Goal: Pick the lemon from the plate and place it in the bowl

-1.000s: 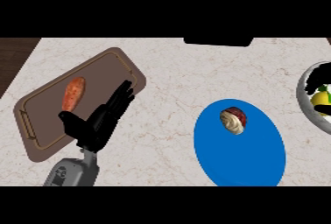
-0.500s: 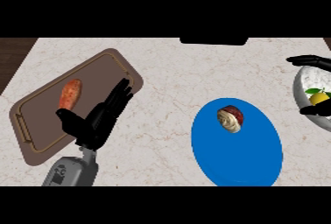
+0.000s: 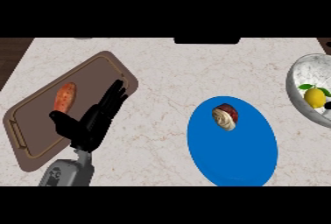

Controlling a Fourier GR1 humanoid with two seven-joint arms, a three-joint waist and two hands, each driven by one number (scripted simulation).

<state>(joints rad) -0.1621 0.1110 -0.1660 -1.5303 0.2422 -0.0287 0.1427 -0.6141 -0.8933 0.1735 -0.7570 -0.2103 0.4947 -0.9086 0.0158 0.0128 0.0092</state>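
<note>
One lemon [image 3: 315,97] sits inside the one bowl [image 3: 298,74], a grey marbled vessel cut off by the right edge of the view; the fruit lies against the bowl's right portion, with a small green leaf at its upper left. The lemon looks slightly taller than wide, its long axis running roughly from far to near, though which end is the stem tip cannot be told. A small dark shape touches the lemon's lower right at the frame edge; it is the right hand's fingertips.

One blue plate [image 3: 242,157] lies near the centre right, its near rim reaching the lower limit of the view. On its far part rests a single round brown-and-cream food item [image 3: 225,117].

One brown cutting board [image 3: 39,144] lies angled at the left, with a single orange sweet potato [image 3: 65,96] on it, lengthwise along the board. The left hand [image 3: 87,124] rests over the board's right edge, fingers straight and close together, holding nothing. Only the right hand's fingertips are seen, at the right edge.

A broad stretch of pale marble counter [image 3: 168,70] lies open between board and plate, and along the far side. Plate and bowl stand apart, with a narrow strip of counter between them.
</note>
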